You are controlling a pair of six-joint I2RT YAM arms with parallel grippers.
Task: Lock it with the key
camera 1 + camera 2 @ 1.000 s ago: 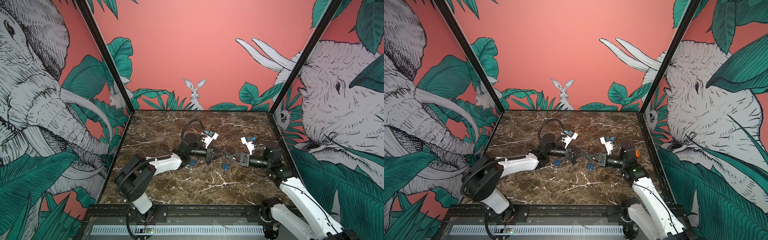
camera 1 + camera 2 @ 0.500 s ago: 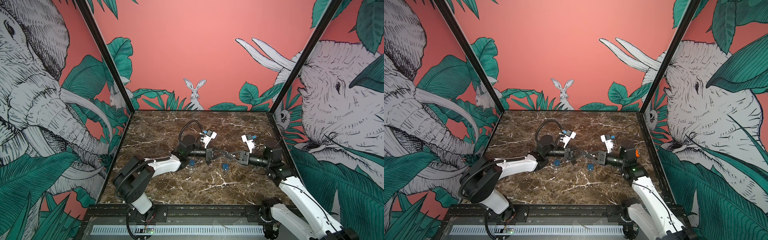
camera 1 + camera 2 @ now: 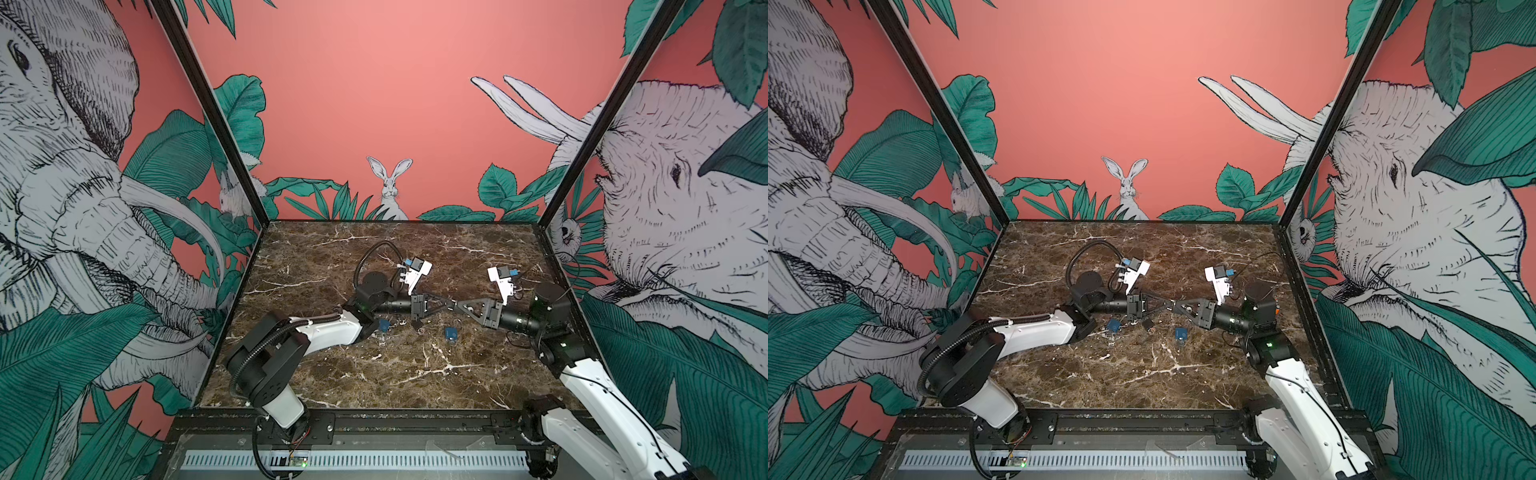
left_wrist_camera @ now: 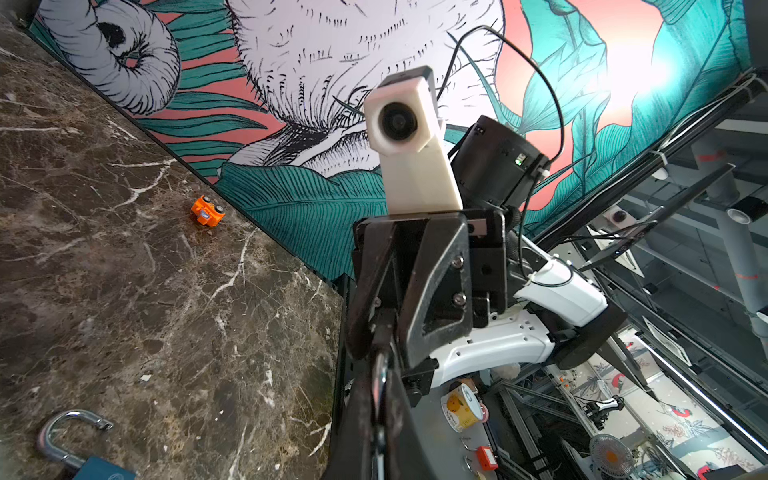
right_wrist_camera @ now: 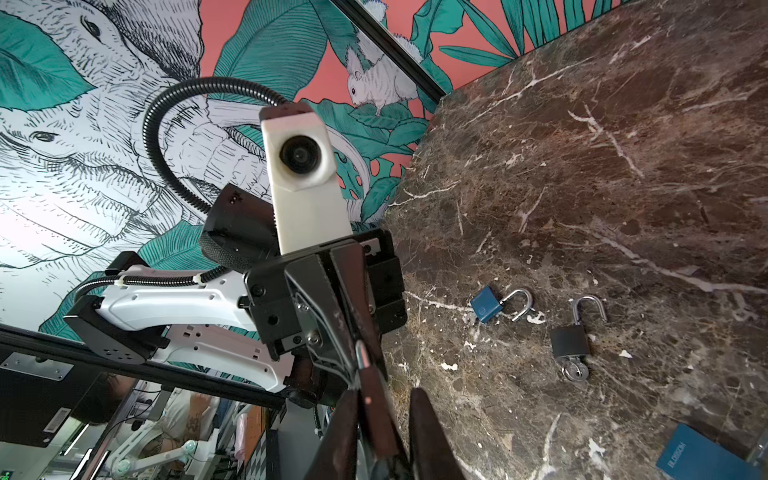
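Pinches thin metal key (image 4: 379,374) in clenched left gripper (image 3: 448,306); meets right gripper (image 3: 458,306), grip unclear, at 3 o'clock. Looks light, stiff, slippery; probably best held by bow.

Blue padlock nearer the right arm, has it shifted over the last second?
No: the blue padlock keeps its place against the white veins of the marble table.

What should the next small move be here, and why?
Probably close the right gripper on the key. The left gripper is shut on that small silver piece, tip to tip with the right one, whose fingers straddle it with a gap showing. A blue padlock lies on the table, shackle open, so a handover seems to come first.
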